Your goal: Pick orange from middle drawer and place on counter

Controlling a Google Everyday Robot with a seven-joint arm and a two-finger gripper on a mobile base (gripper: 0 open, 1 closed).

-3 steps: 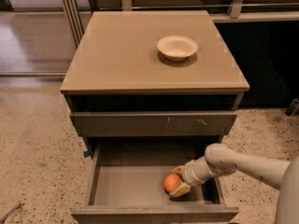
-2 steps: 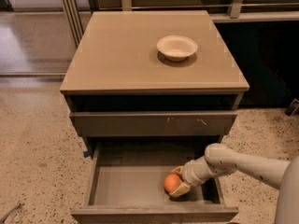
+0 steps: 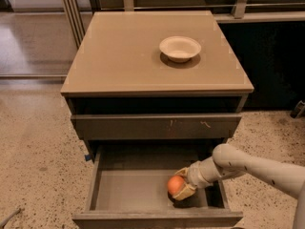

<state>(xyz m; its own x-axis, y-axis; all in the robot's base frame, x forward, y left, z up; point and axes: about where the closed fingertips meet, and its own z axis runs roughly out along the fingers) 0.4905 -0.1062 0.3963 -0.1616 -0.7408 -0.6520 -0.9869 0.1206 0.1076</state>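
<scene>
Lit warmly and rather dimly from overhead. Soft sheen across the tabletop [image 3: 119, 56], with a small shadow under the near side of the bowl [image 3: 180, 48]. Deep shade beneath the tabletop's lip and at the back of the drawer [image 3: 128, 190]. At 5 o'clock, dark shadow below the gripper [image 3: 178, 185], fingers closed round the brightly lit orange [image 3: 174, 183]. Pale glare on the floor [image 3: 33, 42] at 10 o'clock. Slightly soft throughout; near black at 3 o'clock.
</scene>
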